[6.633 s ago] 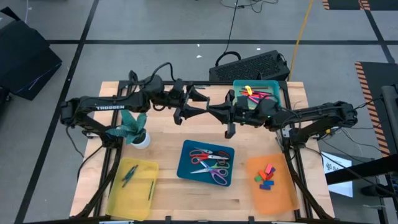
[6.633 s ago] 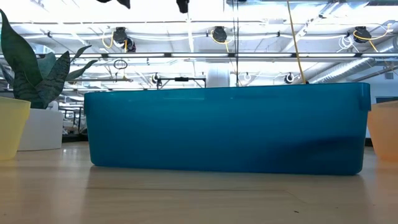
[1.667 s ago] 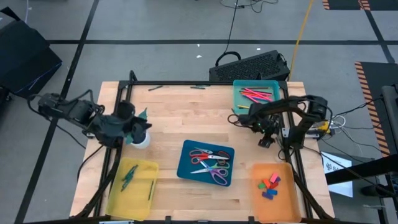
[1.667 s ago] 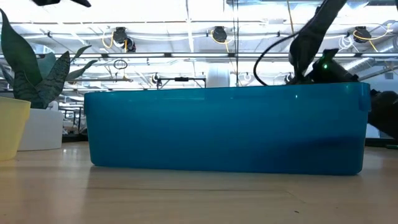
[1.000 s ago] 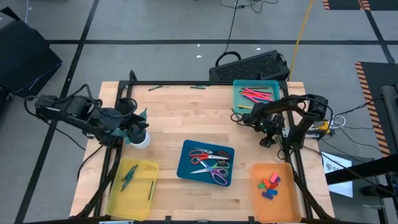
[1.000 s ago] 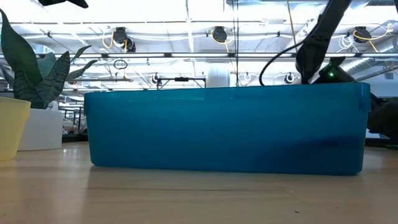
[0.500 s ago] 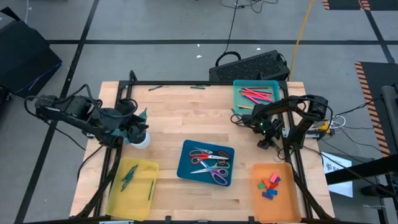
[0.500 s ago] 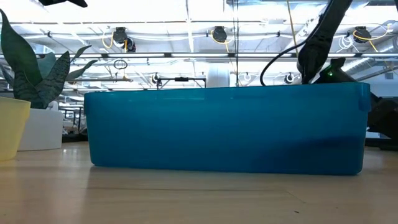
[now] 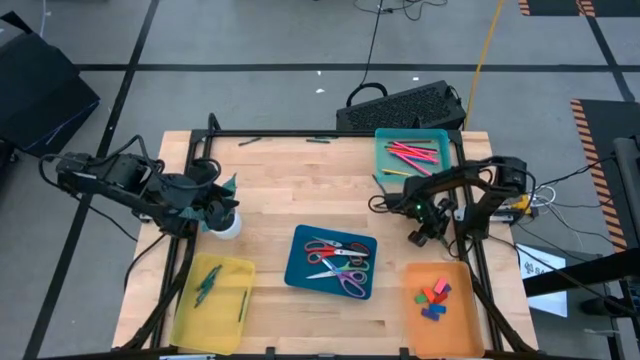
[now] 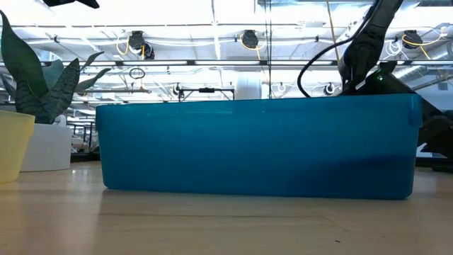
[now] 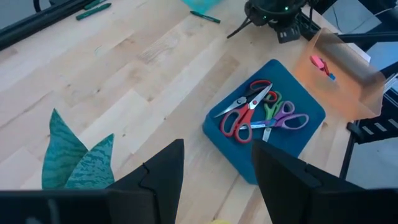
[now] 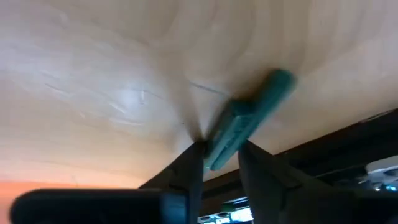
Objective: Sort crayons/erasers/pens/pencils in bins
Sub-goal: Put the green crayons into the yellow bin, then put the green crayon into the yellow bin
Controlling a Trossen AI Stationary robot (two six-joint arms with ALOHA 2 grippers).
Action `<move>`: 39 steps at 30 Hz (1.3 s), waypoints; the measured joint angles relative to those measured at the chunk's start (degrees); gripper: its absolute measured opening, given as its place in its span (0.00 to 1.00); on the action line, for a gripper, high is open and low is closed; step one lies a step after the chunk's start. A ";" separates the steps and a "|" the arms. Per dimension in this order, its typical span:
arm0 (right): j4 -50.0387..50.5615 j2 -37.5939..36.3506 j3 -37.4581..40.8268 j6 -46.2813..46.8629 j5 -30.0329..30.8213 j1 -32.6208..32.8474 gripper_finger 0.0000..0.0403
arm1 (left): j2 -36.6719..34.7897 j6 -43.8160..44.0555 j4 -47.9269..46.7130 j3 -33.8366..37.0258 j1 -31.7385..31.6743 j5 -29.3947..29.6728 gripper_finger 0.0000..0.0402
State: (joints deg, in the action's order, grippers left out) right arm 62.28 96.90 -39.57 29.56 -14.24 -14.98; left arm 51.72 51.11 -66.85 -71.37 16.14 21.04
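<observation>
Four bins sit on the wooden table: teal (image 9: pixel 412 150) with red pens, dark blue (image 9: pixel 332 262) with scissors, orange (image 9: pixel 440 300) with the erasers (image 9: pixel 430 297), and yellow (image 9: pixel 212 300) with a few dark sticks. My right gripper (image 9: pixel 420 237) points down at the table between the teal and orange bins, with a teal pen (image 12: pixel 249 118) between its fingers. My left gripper (image 11: pixel 217 162) hangs open over the plant pot (image 9: pixel 225 215) at the left and holds nothing. My right gripper has the teal pen's near end (image 12: pixel 219 152) between its two fingers, and the pen fills the gap between them. The fingers come from above, pointing down. The rest of the pen lies flat on the wood.
Loose pens lie along the far edge (image 9: pixel 250 141) (image 9: pixel 318 140), and another lies beside the teal bin (image 11: pixel 205 17). A black case sits beyond the far edge. The dark blue bin's wall (image 10: pixel 255 145) fills the low view.
My right gripper has gone down and a little toward the table's near edge, close to the wood. My left arm has moved to the left and a little down.
</observation>
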 joint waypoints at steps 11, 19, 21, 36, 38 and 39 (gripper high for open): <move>-7.34 -10.11 -1.07 13.17 3.64 2.90 0.17 | 0.00 0.02 -0.02 0.00 0.00 0.12 0.47; -20.01 -11.23 -1.35 16.04 9.73 2.83 0.18 | 0.00 -3.05 0.75 0.00 -4.31 2.69 0.47; -20.79 -11.15 -1.36 16.31 11.81 2.94 0.19 | 0.00 -3.19 0.74 0.02 -5.61 2.35 0.47; -24.65 -19.36 -1.00 22.84 17.58 2.12 0.40 | 0.00 -7.85 3.20 0.02 -9.33 -0.02 0.47; -26.93 -19.56 -1.10 23.92 19.40 1.58 0.40 | 0.00 -10.05 5.43 0.02 -10.15 0.04 0.47; -27.02 -19.23 -1.07 24.02 20.17 1.34 0.40 | 0.00 -11.50 6.73 0.02 -10.67 0.20 0.47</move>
State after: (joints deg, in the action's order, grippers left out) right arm 35.27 77.67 -40.64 53.58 5.93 -13.63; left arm 51.72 39.62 -60.12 -71.35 5.47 21.24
